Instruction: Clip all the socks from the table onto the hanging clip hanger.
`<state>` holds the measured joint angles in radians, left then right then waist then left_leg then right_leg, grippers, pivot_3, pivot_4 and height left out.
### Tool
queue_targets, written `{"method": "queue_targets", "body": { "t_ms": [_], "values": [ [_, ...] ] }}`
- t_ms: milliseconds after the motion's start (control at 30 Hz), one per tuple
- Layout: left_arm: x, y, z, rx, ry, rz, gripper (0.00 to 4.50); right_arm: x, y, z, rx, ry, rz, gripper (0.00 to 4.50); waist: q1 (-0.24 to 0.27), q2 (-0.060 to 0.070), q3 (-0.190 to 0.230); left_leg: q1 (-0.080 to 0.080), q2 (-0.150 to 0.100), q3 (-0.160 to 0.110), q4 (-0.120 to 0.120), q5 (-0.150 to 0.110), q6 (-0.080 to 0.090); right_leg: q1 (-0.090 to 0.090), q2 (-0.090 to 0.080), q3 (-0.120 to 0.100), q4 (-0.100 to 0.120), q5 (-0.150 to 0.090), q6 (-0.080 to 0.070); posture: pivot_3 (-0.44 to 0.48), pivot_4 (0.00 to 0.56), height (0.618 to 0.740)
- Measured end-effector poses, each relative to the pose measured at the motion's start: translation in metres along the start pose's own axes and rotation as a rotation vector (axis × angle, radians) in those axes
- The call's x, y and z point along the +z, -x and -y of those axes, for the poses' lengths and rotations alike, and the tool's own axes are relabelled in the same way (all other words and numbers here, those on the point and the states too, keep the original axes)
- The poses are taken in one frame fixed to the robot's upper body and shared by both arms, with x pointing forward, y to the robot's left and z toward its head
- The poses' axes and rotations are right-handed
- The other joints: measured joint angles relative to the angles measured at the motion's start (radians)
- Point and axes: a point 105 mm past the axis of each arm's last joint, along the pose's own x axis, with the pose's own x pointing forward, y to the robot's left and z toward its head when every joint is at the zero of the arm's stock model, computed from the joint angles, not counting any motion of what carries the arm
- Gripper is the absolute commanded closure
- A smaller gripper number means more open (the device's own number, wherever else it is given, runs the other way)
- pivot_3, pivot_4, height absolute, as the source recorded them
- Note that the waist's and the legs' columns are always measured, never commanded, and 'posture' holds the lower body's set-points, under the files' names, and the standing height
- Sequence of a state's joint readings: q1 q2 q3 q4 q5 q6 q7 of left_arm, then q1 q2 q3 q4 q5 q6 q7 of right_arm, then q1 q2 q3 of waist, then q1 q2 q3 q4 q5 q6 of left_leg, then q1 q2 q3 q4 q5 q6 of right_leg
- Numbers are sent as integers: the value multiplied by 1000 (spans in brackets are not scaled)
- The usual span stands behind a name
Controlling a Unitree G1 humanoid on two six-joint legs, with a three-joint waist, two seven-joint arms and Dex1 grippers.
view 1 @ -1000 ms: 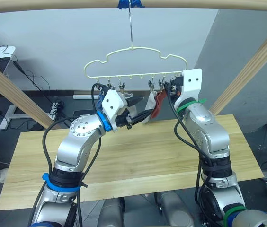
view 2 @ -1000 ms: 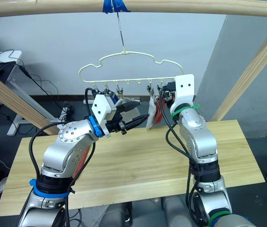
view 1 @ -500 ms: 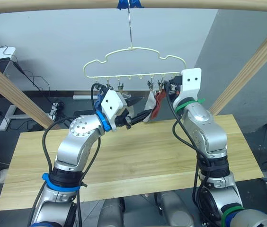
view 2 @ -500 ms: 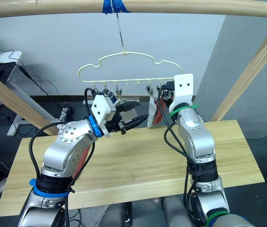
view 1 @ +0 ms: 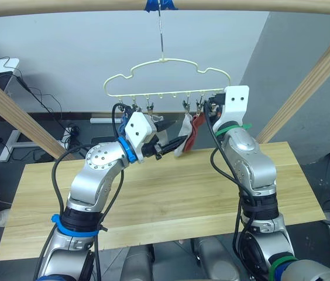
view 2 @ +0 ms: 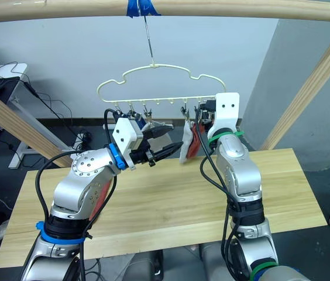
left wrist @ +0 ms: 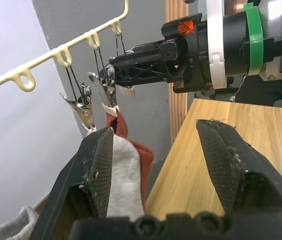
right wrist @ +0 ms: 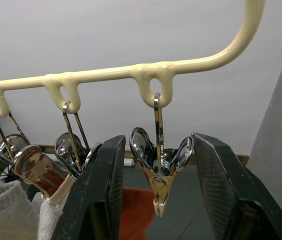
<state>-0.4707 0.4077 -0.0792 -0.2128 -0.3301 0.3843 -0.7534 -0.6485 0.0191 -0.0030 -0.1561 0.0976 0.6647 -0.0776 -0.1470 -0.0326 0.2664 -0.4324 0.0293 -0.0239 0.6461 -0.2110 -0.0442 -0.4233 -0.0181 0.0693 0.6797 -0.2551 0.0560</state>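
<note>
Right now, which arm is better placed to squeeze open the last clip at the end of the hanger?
Probably the right. The right gripper is open with the end clip between its fingers, while the left gripper is open beside the hanging grey sock.

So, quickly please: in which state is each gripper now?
Left gripper: open, holding nothing, beside the grey sock.
Right gripper: open around a metal clip, not squeezing.
</note>
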Motion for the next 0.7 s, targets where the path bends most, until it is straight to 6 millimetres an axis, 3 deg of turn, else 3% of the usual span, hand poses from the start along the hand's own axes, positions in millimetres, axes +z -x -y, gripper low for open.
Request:
{"method": "queue_targets", "body": {
  "t_ms": [700],
  "values": [
    [-4, 0, -3, 8, -18, -1, 1587, 0, 0, -6, 3, -1, 1, 2338, -23, 0, -21, 0, 0, 0, 0, 0, 0, 0, 0, 0, 1, 0, 0, -215, 157, 740]
  ]
}}
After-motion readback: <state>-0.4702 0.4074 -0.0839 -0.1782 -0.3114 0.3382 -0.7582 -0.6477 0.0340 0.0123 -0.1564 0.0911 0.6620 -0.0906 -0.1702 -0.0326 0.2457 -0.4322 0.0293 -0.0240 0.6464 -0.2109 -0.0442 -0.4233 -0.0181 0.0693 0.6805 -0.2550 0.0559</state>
